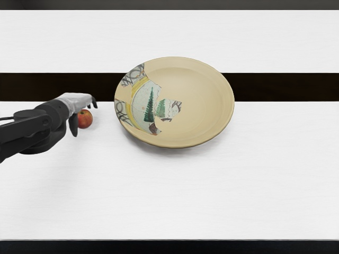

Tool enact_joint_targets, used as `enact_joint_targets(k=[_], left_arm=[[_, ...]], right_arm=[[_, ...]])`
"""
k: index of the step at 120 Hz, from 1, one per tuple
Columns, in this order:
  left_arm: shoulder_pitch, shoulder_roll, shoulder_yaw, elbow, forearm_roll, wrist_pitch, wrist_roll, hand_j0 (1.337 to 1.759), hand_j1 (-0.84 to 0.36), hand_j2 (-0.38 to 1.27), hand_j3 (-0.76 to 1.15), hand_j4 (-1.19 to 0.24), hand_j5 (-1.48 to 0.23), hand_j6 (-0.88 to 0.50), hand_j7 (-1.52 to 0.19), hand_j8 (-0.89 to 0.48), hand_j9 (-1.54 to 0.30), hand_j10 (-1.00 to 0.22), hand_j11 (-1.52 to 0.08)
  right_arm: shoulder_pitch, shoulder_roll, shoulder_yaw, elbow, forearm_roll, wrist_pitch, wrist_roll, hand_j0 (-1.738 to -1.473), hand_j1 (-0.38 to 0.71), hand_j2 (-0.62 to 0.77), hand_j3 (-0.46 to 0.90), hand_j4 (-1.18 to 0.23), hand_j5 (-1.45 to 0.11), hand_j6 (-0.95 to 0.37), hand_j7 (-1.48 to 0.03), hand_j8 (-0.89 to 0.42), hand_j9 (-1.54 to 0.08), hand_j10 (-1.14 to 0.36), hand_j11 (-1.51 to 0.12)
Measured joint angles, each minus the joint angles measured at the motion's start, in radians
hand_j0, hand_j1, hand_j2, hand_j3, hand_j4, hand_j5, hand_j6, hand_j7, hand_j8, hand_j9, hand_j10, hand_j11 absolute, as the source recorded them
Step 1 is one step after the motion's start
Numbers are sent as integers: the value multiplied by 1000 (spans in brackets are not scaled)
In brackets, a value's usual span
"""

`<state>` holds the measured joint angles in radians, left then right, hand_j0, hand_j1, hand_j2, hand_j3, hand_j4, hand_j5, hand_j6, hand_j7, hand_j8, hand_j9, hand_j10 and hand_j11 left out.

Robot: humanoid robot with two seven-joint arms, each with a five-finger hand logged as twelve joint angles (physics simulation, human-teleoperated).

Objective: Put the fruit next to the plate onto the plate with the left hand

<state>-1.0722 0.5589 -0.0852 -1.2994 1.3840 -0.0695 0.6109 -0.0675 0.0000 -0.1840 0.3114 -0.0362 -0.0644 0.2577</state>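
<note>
Starting nearest the viewer, the white worktop stretched across the foreground; further in, the left arm entered from the left edge, its robot hand set down over a small red apple, probably to take hold of it; whether the grip had closed could not be told; the apple sat on the worktop just left of the plate, not touching its rim, so only a short carry rightward seemed needed; the cream plate, patterned with a green tree, held nothing; beyond, a dark band crossed the worktop.
</note>
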Motion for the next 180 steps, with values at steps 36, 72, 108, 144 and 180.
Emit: enact_joint_targets(k=[36,72,108,144,180], left_arm=[[4,-17,7,8,0,-2,0,1658,-120,83,0,-397,-512,-398,-512,-398,-512,-397,-512],[-2,-36,8,43,-3,-5,0,1658,-171,91,0,-439,-568,-440,-567,-440,-567,-439,-567],[7,-45,8,49,1,-10,5,1660,-344,179,335,-391,-752,-259,-882,-409,-774,-590,-773],[-10,-42,8,48,-8,-10,1,1653,-394,216,193,-548,-862,-314,-916,-302,-944,-699,-946],[-168,7,7,49,-29,-63,0,1650,-341,247,44,-582,-923,-355,-938,-358,-951,-697,-953]], right_arm=[[0,0,0,0,0,0,0,-1658,-329,-4,0,-17,-22,-16,-22,-16,-22,-17,-22],[0,0,0,0,0,0,0,-1658,-329,-4,0,-17,-22,-16,-22,-16,-22,-17,-22],[0,0,0,0,0,0,0,-1658,-329,-4,0,-17,-22,-16,-22,-16,-22,-17,-22],[0,0,0,0,0,0,0,-1658,-329,-4,0,-17,-22,-16,-22,-16,-22,-17,-22],[0,0,0,0,-1,0,0,-1658,-329,-4,0,-17,-22,-16,-22,-16,-22,-17,-22]])
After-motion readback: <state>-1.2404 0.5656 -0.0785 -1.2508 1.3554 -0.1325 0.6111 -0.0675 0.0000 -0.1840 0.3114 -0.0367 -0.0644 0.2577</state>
